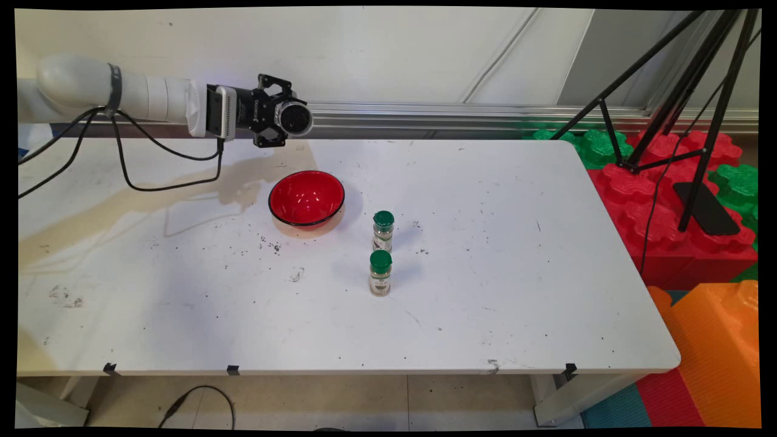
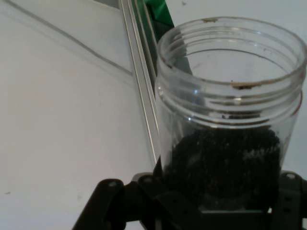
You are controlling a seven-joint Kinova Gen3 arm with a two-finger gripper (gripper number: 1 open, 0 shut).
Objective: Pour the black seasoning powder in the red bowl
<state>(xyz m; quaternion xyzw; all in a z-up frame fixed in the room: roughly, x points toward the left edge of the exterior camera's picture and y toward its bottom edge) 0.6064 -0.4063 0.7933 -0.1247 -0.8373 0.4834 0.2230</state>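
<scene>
The gripper (image 1: 285, 119) is clamped on an open clear jar (image 2: 230, 124) of dark grains, held roughly upright so its mouth points up. Below it stands the red bowl (image 1: 306, 198).

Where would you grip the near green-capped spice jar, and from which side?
Near spice jar: take the clear body below the green cap, coming from the right or the front. It stands upright; the far spice jar crowds it behind.
</scene>
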